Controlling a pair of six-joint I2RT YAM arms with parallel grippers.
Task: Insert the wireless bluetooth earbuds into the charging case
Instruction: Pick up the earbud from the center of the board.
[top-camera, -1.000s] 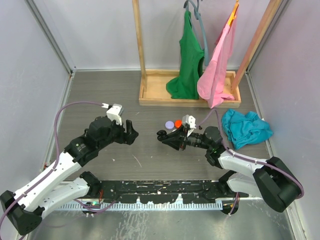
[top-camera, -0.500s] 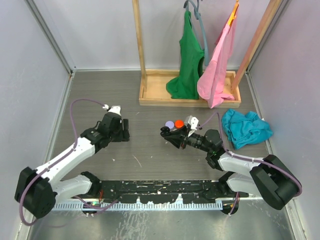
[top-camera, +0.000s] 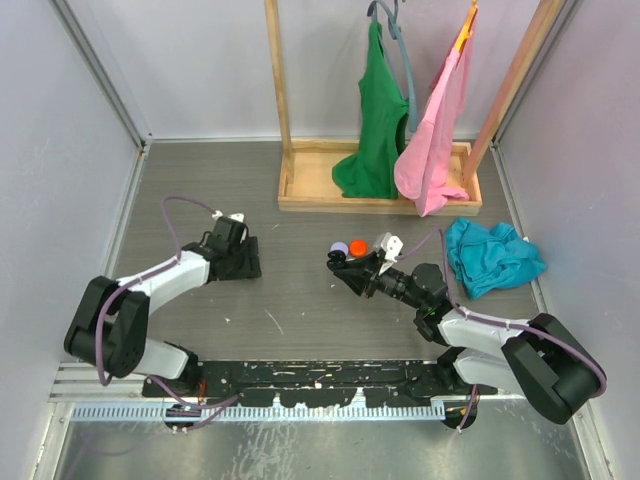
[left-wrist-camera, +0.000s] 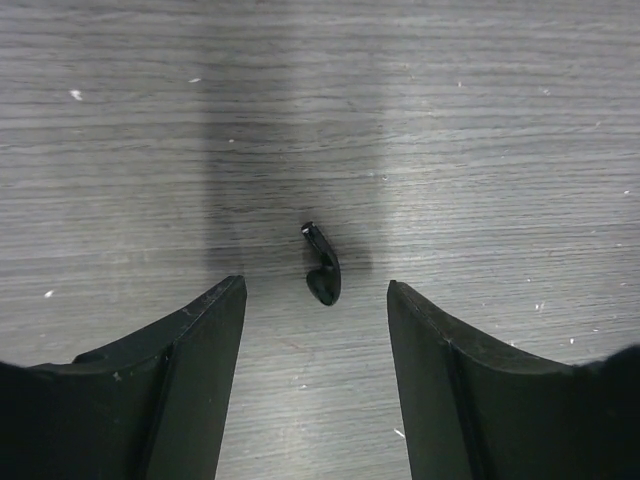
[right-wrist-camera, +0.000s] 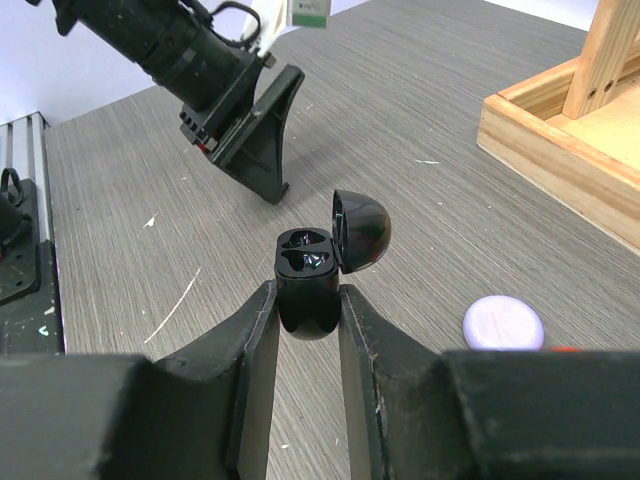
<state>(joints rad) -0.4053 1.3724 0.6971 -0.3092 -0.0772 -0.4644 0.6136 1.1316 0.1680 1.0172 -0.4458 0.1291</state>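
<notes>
One black earbud (left-wrist-camera: 322, 265) lies on the grey table, just ahead of the tips of my left gripper (left-wrist-camera: 315, 290). That gripper is open, with a finger on each side of the bud and touching nothing. In the top view the left gripper (top-camera: 240, 262) points down at the table and hides the bud. My right gripper (right-wrist-camera: 306, 292) is shut on the black charging case (right-wrist-camera: 305, 258), held above the table with its domed lid (right-wrist-camera: 362, 230) swung open. Both case sockets look dark. In the top view the case (top-camera: 337, 262) sits mid-table.
A lilac disc (top-camera: 340, 247) and a red disc (top-camera: 357, 245) lie just behind the right gripper. A wooden rack base (top-camera: 300, 195) with green and pink garments stands at the back. A teal cloth (top-camera: 490, 255) lies to the right.
My left arm has swung left and lowered its gripper to the table over the earbud, its jaws narrowing. The right gripper with the case has shifted slightly right.
</notes>
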